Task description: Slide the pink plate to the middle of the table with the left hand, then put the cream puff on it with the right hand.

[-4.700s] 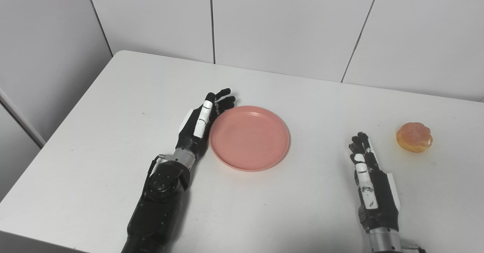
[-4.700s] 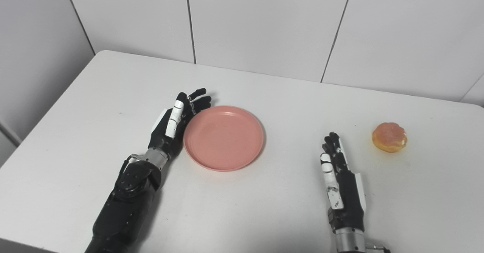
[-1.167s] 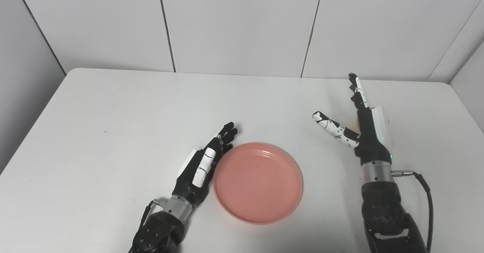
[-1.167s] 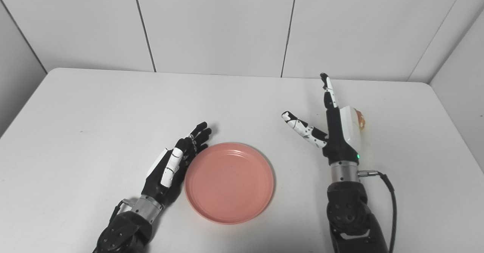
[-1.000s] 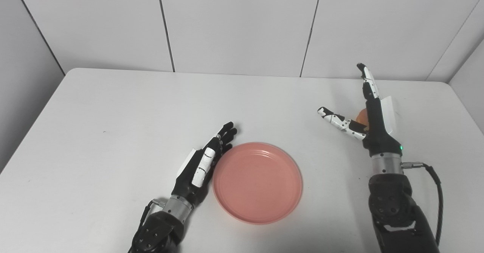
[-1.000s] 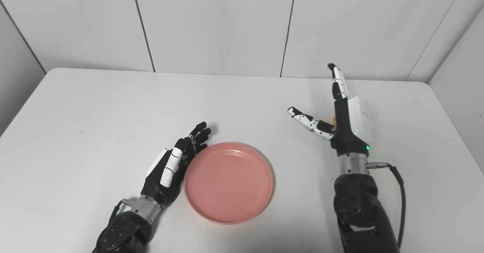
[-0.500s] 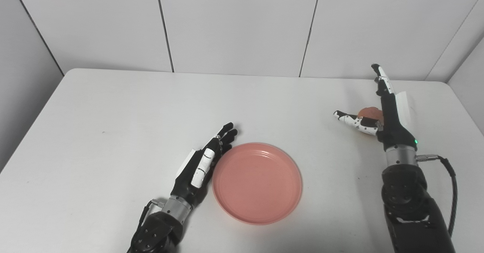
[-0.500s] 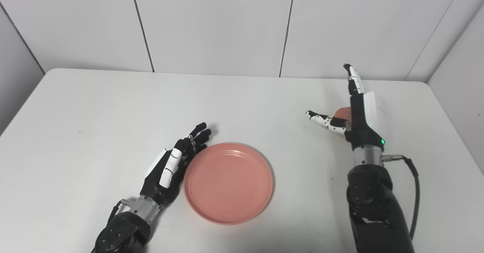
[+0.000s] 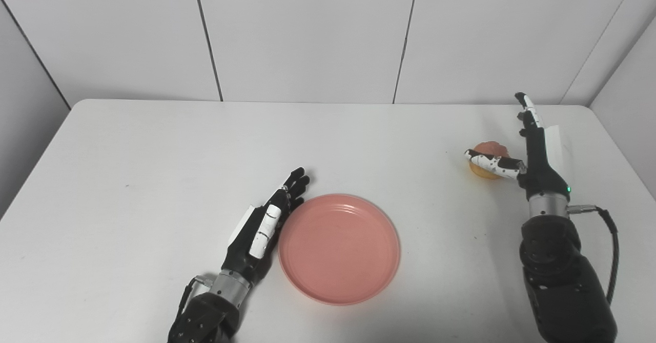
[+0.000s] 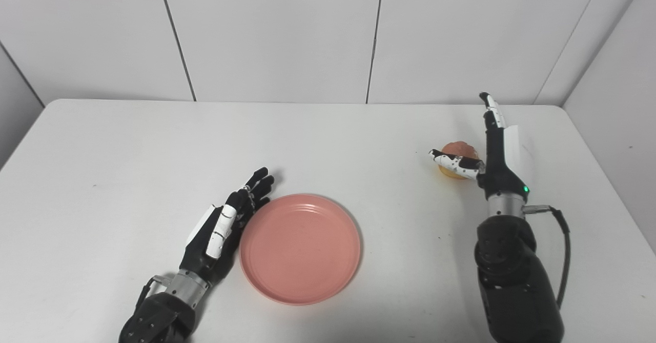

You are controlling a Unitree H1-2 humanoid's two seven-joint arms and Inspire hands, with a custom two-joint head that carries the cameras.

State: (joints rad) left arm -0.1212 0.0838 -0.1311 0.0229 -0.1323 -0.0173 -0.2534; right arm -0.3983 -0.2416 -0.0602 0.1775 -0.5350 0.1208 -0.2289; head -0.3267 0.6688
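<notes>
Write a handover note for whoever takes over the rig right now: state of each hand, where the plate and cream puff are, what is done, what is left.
Left hand: open, flat on the table, fingers alongside the left rim of the pink plate, holding nothing.
Right hand: open and raised on edge at the cream puff, thumb across its front, other fingers straight up behind it. Not gripped yet.
Pink plate: near the middle of the table, toward the front edge, nothing on it.
Cream puff: on the table at the far right.
Done: plate appears positioned.
Left: close the right hand on the cream puff, lift it, set it on the plate.
</notes>
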